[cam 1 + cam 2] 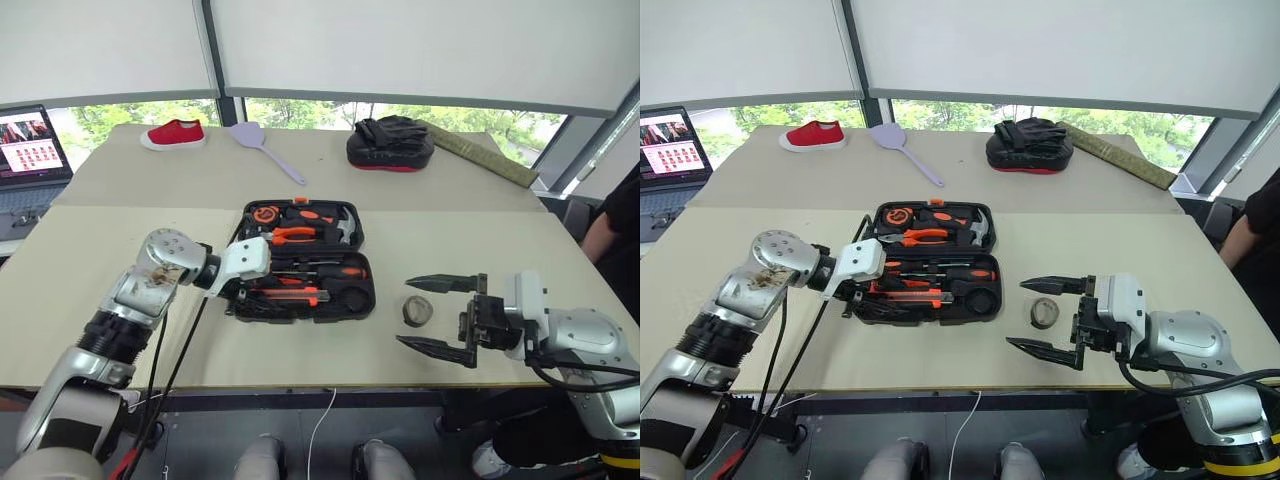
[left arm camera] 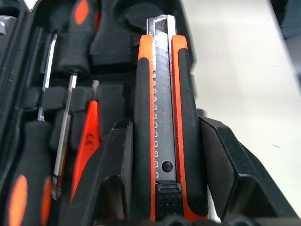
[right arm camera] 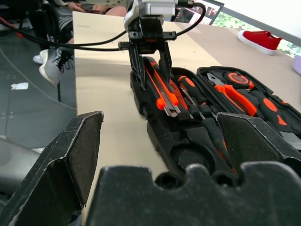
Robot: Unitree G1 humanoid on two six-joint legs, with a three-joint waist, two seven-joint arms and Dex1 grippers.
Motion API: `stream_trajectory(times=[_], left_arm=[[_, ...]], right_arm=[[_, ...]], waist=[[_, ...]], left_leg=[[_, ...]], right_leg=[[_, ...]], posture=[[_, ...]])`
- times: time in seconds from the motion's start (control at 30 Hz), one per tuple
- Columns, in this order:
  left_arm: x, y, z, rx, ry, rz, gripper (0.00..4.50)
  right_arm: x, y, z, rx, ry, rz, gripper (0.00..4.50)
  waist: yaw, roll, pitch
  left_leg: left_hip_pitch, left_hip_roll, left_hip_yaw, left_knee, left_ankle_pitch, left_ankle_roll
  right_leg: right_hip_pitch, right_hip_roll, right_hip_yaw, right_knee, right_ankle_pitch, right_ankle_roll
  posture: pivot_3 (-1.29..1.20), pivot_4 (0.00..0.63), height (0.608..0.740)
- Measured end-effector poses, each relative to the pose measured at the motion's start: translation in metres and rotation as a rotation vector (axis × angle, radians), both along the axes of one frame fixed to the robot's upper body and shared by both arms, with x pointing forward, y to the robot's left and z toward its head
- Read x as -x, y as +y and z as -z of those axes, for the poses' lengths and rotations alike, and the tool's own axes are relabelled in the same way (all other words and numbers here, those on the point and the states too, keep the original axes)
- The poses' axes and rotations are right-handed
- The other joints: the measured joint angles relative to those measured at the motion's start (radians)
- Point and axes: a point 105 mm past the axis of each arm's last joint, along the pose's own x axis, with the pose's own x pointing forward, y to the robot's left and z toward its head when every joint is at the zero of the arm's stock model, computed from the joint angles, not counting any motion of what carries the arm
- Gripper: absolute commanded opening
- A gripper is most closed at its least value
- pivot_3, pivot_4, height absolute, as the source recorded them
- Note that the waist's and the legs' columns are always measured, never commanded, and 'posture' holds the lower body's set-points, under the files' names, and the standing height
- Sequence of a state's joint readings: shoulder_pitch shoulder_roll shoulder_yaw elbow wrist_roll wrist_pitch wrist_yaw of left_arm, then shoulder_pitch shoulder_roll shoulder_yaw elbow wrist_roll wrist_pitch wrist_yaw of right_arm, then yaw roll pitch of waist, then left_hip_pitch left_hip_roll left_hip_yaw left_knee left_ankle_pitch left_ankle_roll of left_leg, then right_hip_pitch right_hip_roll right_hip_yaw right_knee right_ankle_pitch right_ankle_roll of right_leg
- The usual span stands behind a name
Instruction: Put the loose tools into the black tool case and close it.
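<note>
Soft daylight is coming through the windows below the drawn blinds at the top, lighting the worktop evenly; the close end effector fingers are looking blurred.

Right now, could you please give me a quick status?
Left gripper shut on utility knife over open tool case. Right gripper open beside tape roll. Nothing in the way.
</note>
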State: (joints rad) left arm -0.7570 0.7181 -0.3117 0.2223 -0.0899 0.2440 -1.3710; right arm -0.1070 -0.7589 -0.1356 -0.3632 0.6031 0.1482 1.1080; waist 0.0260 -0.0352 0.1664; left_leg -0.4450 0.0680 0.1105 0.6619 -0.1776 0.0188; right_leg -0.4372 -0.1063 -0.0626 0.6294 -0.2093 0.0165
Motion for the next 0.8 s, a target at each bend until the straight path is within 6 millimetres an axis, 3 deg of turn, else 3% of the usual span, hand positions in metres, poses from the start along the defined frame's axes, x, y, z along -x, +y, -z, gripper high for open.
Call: stream_trajectory(times=[0.1,0.43,0.77,0.8], left_arm=[[-0.004,-0.008,0.005,-0.022,-0.004,0.003,1.61],[-0.003,-0.006,0.011,-0.116,0.013,-0.003,1.61],[-0.005,-0.021,0.013,-0.062,0.014,-0.006,1.61],[-0.005,-0.021,0.013,-0.060,0.011,-0.004,2.11]], right_arm=[[-0.001,0.000,-0.001,-0.013,0.007,0.007,4.50],[-0.002,0.002,-0.004,-0.040,-0.006,0.031,4.50],[-0.003,0.002,-0.005,-0.044,-0.011,0.038,4.50],[-0.003,0.002,-0.005,-0.046,-0.011,0.043,4.50]], waist=[[0.002,0.000,0.000],[0.001,0.000,0.000],[0.005,0.000,0.000],[0.006,0.000,0.000]], left_leg=[[0.000,0.000,0.000,0.001,0.000,0.000],[0.000,0.000,0.000,0.001,0.000,0.000],[0.000,0.000,-0.001,0.002,0.000,0.000],[0.000,0.000,-0.001,0.002,0.000,0.000]], right_leg=[[0.000,0.000,0.000,0.000,0.000,0.000],[0.000,0.000,0.000,0.000,0.000,0.000],[0.000,0.000,0.000,0.000,0.000,0.000],[0.000,0.000,0.000,0.000,0.000,0.000]], posture=[[0.00,0.150,0.740],[0.00,0.150,0.740],[0.00,0.150,0.740],[0.00,0.150,0.740]])
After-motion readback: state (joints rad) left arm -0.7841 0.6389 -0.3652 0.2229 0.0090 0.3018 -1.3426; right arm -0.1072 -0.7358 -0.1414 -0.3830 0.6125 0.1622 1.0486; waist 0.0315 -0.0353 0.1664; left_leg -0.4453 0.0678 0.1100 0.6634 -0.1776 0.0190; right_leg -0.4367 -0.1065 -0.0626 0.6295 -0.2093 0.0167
